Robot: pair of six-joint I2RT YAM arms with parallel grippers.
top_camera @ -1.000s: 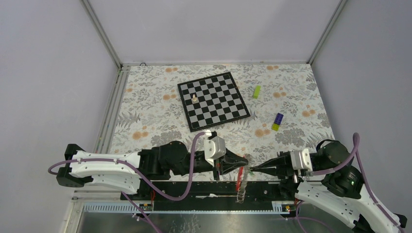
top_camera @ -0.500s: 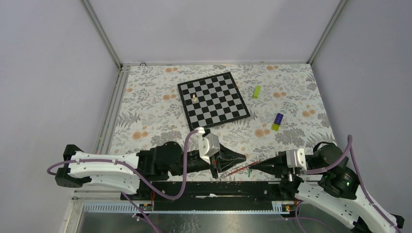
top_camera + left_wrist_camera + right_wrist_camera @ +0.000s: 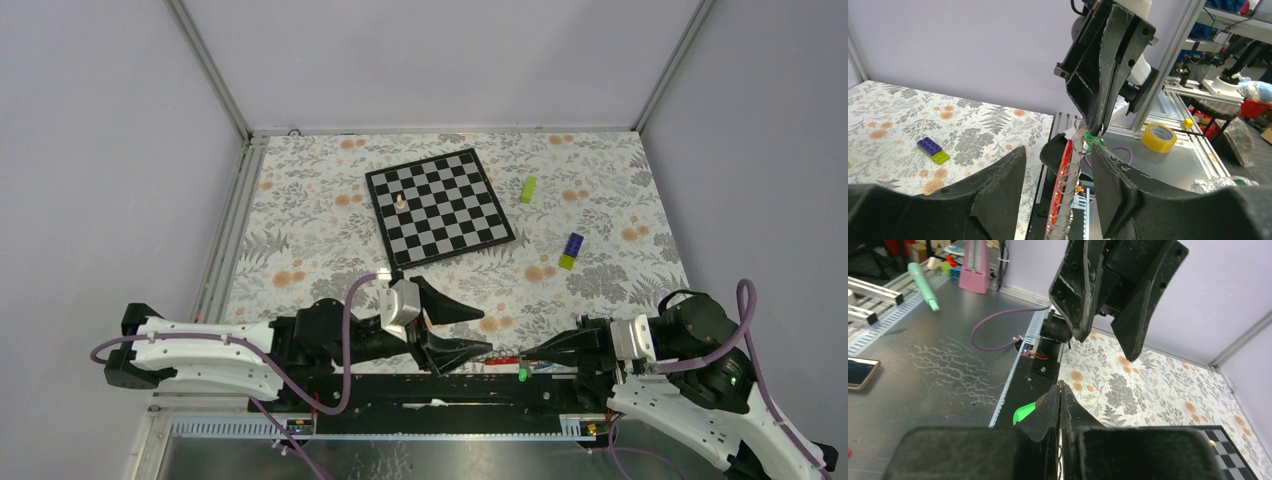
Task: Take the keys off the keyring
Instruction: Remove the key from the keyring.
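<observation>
My right gripper (image 3: 520,357) is shut on the top of the keyring (image 3: 1083,145), at the table's near edge. A green-headed key (image 3: 523,374) hangs at the gripper's tips and also shows in the left wrist view (image 3: 1091,137) and the right wrist view (image 3: 1024,413). Below the ring hang a chain of silvery rings (image 3: 1068,182) and a red strap (image 3: 1060,190). They dangle between the spread fingers of my open left gripper (image 3: 1058,155), which touch nothing. From above, the left gripper (image 3: 488,333) sits just left of the right one. No other keys can be made out.
A chessboard (image 3: 440,207) with one pale piece (image 3: 400,201) lies at mid-table. A lime block (image 3: 528,189) and a purple-and-yellow block (image 3: 572,250) lie to its right. A black rail (image 3: 400,385) runs along the near edge, with a yellow tape roll (image 3: 1160,137) beyond it.
My left gripper has opened, let go of the strap and drawn back to the left. The right gripper has kept its hold and shifted slightly right and toward the near edge.
</observation>
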